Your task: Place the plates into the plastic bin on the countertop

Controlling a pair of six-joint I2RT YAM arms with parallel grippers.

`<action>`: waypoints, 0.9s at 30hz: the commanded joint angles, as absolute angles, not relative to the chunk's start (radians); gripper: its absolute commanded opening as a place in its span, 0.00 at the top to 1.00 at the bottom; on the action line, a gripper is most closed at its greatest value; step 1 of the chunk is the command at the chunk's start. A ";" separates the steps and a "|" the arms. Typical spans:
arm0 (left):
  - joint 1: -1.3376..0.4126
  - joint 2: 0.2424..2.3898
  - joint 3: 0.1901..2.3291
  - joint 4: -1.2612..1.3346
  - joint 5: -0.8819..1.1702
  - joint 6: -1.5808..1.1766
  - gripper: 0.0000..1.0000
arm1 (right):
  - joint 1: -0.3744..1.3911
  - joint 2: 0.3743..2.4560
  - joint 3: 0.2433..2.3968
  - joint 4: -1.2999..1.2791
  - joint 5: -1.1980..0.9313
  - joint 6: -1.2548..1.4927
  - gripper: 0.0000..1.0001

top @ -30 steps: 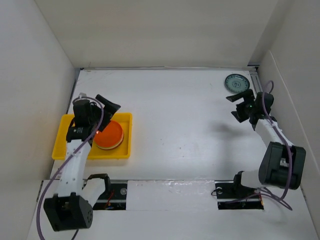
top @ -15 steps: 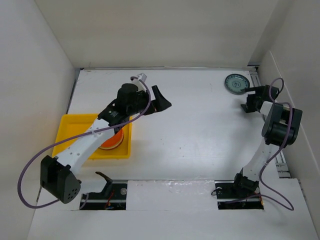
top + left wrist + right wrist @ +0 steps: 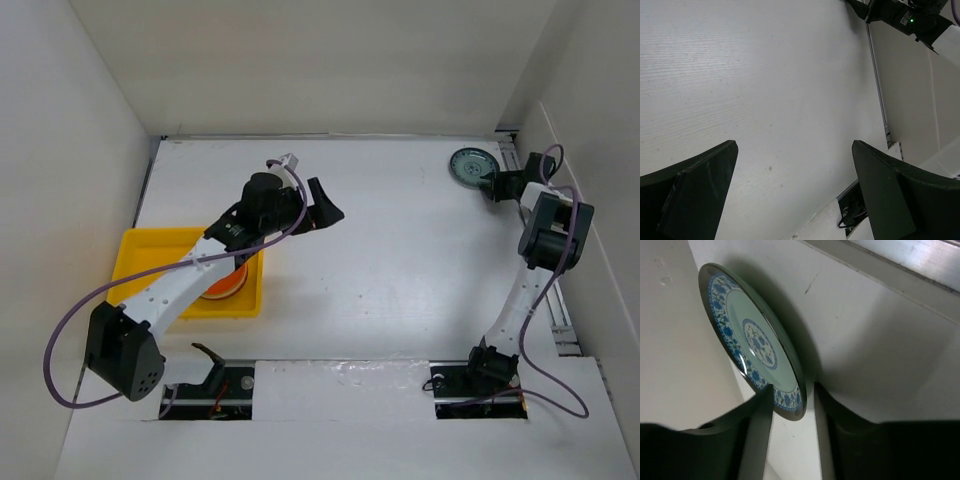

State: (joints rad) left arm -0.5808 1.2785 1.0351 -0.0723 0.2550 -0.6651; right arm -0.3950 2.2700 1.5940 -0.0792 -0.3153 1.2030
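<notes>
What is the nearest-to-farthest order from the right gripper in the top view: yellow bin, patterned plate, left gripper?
1. The patterned plate, at the right gripper itself, back right corner.
2. The left gripper, mid-table.
3. The yellow bin, by the left wall.

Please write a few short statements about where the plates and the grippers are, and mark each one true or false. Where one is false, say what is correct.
1. The left gripper holds a plate. False: its fingers are spread with nothing between them, above the bare countertop.
2. An orange plate lies in the yellow bin. True.
3. The fingers of the right gripper sit on either side of the rim of the patterned plate. True.
4. The patterned plate is inside the bin. False: it is at the far right corner of the countertop, far from the bin.
</notes>
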 commanded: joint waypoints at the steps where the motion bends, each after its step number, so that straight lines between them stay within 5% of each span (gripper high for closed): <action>1: -0.578 1.282 1.077 -0.049 0.235 -0.643 0.01 | -0.382 2.295 1.649 -0.167 -0.310 1.203 0.62; 8: -0.557 1.301 1.057 -0.049 0.225 -0.643 0.01 | -0.361 2.333 1.707 -0.218 -0.301 1.183 1.00; 15: -0.537 1.347 1.048 -0.003 0.235 -0.656 0.01 | -0.233 2.165 1.631 -0.204 -0.292 1.043 1.00; 20: -0.537 1.463 1.124 0.093 0.343 -0.657 0.01 | -0.069 1.877 1.288 -0.123 -0.258 0.927 1.00; 27: -0.537 1.575 1.181 0.132 0.374 -0.679 0.01 | 0.083 1.585 0.980 0.035 -0.475 0.920 1.00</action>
State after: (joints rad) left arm -0.5365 1.5726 1.1328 0.0624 0.3462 -0.6666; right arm 0.0807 1.6295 1.0363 -0.0799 -0.3828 0.9447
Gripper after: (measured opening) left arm 0.986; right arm 0.050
